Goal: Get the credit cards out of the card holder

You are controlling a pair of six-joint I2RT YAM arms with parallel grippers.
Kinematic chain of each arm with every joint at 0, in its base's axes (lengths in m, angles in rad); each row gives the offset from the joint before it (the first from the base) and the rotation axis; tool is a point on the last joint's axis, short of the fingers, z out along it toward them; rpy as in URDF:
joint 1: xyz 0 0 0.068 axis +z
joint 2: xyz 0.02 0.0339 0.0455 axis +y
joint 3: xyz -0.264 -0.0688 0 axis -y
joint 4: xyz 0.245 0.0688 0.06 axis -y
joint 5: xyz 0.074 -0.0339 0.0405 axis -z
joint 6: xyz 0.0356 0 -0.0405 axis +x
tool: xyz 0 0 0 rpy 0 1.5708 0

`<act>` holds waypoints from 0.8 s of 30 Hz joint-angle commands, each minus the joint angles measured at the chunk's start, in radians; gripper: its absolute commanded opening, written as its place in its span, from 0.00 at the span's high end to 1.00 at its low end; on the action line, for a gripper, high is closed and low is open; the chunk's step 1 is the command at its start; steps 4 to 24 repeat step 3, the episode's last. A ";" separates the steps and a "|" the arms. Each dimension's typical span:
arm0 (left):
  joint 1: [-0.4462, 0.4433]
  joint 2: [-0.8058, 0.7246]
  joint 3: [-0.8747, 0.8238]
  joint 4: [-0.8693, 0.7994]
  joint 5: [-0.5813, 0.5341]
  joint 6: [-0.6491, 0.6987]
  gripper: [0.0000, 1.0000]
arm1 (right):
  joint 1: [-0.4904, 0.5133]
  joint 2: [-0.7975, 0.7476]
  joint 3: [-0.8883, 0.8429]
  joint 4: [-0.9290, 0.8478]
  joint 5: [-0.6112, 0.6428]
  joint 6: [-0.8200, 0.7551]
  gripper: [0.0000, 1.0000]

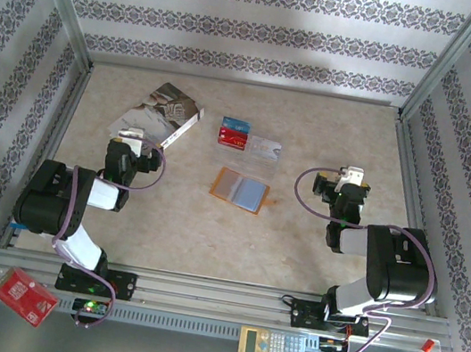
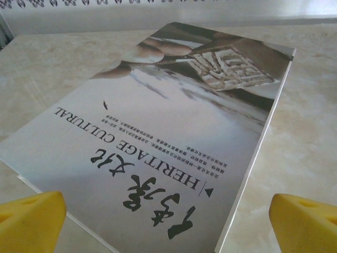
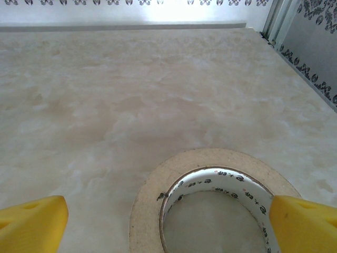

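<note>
Orange card holder (image 1: 240,189) lay open and flat mid-counter (image 1: 165,218), clear pockets up, between the two grippers and well apart from both. Just behind it sat three thin rectangles: blue card (image 1: 236,125), red card (image 1: 233,139), pale card (image 1: 264,150). The left gripper (image 2: 168,221) gaped wide over a glossy booklet (image 2: 174,121), and the right gripper (image 3: 168,221) gaped wide over a tape roll (image 3: 152,184).

We see bright, even light from overhead: the table (image 1: 209,226) looks pale and washed, with only soft, faint shadows. Glare whitens the glossy booklet (image 2: 158,121), and the back wall (image 3: 174,13) burns out white in the right wrist view.
</note>
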 commanded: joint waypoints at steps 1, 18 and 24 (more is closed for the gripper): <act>0.018 -0.010 0.012 -0.015 0.023 0.009 0.00 | -0.006 0.000 0.018 0.025 0.002 0.007 0.02; 0.018 -0.010 0.012 -0.019 0.023 0.009 0.00 | -0.006 0.000 0.019 0.025 0.002 0.009 0.02; 0.018 -0.010 0.012 -0.019 0.023 0.009 0.00 | -0.006 0.000 0.019 0.025 0.002 0.009 0.02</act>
